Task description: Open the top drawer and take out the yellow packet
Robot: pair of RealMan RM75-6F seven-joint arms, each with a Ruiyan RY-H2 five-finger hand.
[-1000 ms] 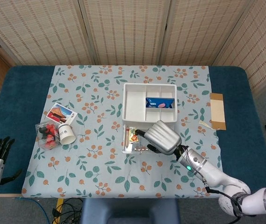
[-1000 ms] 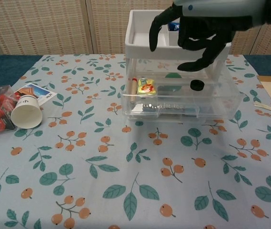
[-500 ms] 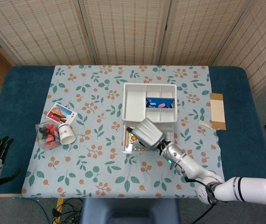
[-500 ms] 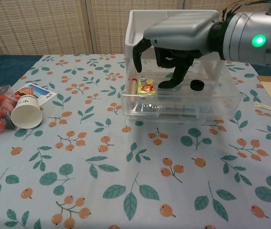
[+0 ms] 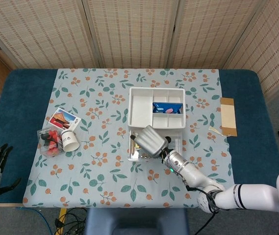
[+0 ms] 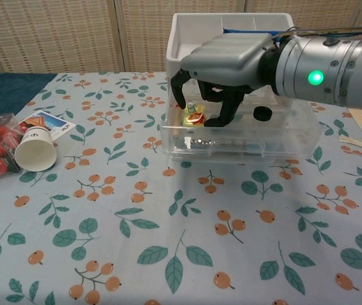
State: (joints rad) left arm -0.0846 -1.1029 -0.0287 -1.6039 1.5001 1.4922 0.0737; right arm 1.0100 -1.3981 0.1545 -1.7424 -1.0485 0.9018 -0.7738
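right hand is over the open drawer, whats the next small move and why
Probably close the fingers on the yellow packet and lift. In the chest view the right hand is reaching down into the open drawer, its fingertips at the packet on either side. Whether they already pinch it can't be told; the packet looks to be lying in the drawer.

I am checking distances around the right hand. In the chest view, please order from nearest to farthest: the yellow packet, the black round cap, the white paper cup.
From the right hand:
1. Yellow packet, under its fingers.
2. Black round cap, drawer's right part.
3. White paper cup, far left.
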